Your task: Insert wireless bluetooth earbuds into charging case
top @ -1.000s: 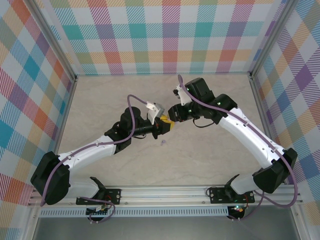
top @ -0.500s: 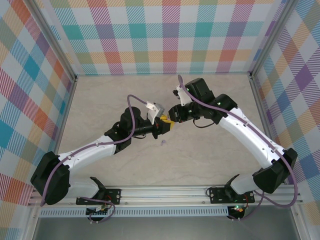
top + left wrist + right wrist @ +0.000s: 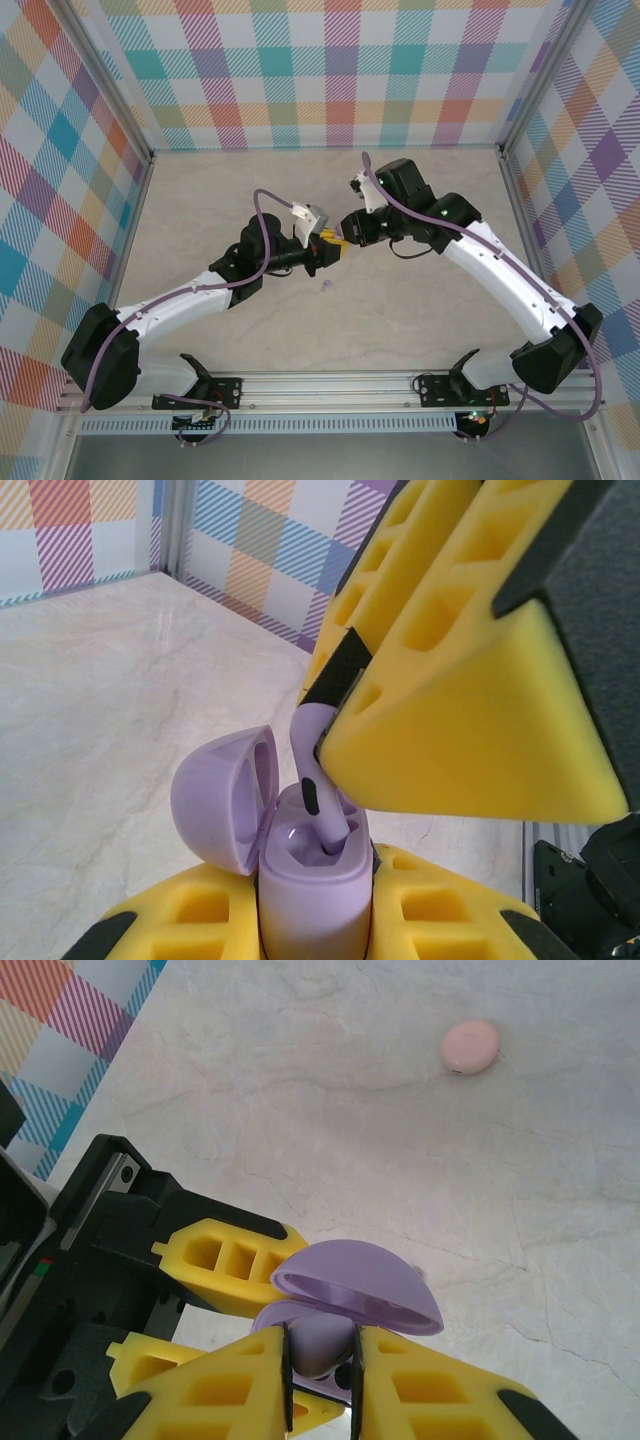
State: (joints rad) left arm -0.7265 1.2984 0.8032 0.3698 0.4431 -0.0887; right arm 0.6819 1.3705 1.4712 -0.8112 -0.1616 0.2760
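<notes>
Trouble ahead, biggest thing first. Desk (image 3: pixel 420 310) under both claws: a drop for anything let go. Left claw (image 3: pixel 315 928) clamped on the lilac case (image 3: pixel 312 880), lid (image 3: pixel 215 795) open; loosened grip, tilted socket. Right claw (image 3: pixel 320 1370) just above it, pinched on an earbud (image 3: pixel 316 748), stem partly in at a slant; pressed crooked, likely jammed or flicked out.

Mid-table, the charging case (image 3: pixel 310 890) stands clamped in the left gripper (image 3: pixel 312 930), lid tipped back. An earbud (image 3: pixel 308 742) sits stem-down in its well, pinched from above by the right gripper (image 3: pixel 320 1355). A second earbud (image 3: pixel 326 287) lies just nearer the near edge of the table (image 3: pixel 200 200).
</notes>
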